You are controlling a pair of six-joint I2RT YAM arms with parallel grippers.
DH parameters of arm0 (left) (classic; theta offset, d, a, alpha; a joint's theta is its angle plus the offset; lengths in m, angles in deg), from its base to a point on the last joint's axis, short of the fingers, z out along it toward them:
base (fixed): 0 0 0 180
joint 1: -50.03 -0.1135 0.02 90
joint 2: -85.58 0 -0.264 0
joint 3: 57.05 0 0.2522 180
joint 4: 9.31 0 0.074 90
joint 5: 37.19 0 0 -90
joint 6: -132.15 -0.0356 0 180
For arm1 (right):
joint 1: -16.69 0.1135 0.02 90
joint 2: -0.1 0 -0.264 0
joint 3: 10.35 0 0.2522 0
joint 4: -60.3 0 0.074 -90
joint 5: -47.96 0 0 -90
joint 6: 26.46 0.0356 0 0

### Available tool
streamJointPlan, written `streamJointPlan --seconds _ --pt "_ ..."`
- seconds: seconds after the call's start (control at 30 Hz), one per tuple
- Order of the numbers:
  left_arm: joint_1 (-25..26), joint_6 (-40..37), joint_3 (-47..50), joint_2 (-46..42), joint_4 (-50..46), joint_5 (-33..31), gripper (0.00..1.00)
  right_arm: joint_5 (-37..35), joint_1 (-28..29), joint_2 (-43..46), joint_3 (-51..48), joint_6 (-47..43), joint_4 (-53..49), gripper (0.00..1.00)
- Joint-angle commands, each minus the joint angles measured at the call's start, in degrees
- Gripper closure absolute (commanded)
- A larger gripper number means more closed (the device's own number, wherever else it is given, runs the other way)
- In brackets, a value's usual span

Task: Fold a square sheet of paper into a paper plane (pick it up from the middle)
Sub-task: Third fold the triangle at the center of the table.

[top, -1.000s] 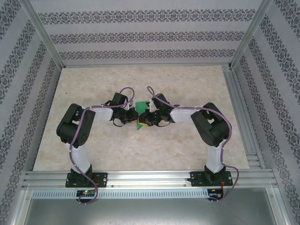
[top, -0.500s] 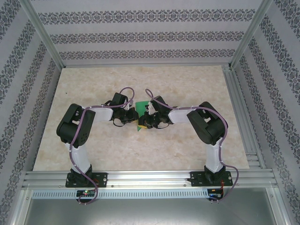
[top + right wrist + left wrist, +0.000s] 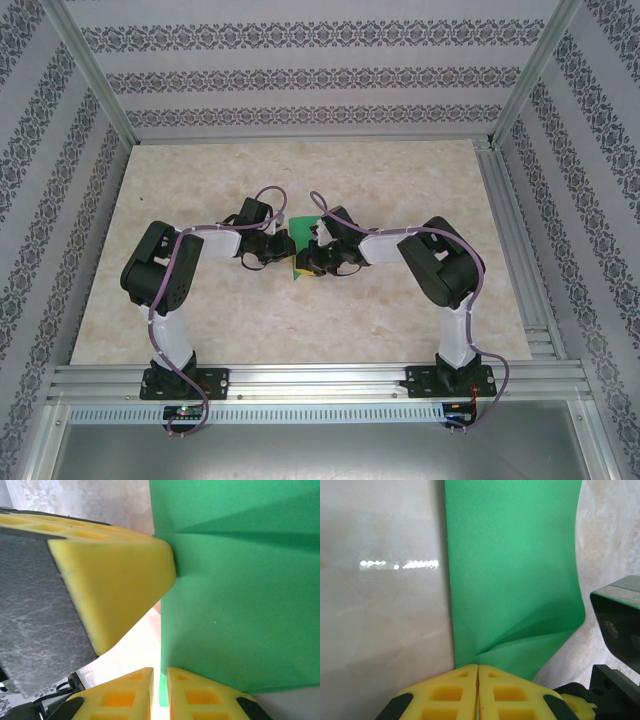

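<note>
The green sheet of paper (image 3: 298,268) lies on the table between both grippers at the table's middle, mostly hidden by them from above. In the left wrist view the paper (image 3: 512,570) lies as a long strip with a diagonal fold. My left gripper (image 3: 478,667) is shut on its lower corner. In the right wrist view the paper (image 3: 240,605) shows a horizontal crease. My right gripper (image 3: 160,670) is part open around its edge. A left finger (image 3: 115,580) presses against the paper beside it. I cannot tell whether the folded paper has a plane's shape.
The beige marbled table (image 3: 200,310) lies under both arms. Patterned walls and a metal frame (image 3: 510,90) enclose it. The right gripper's black body (image 3: 620,625) is close beside the left gripper.
The right arm has lowered its gripper a little. The left arm stays put and its grip holds.
</note>
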Motion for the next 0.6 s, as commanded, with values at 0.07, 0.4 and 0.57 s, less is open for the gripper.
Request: streamJointPlan --seconds 0.07,0.4,0.57 --pt "-0.4 -0.9 -0.3 2.0 -2.0 -0.8 0.90 -1.7 0.2 -1.6 0.0 -0.9 -2.2 0.84" --pt "-0.4 -0.7 -0.2 2.1 -1.9 -1.0 0.90 0.2 1.1 3.4 -0.4 -1.9 0.3 0.85" --pt "-0.4 -0.7 -0.3 2.2 -1.7 -1.0 0.90 0.4 2.1 2.4 -0.5 -1.5 0.2 0.85"
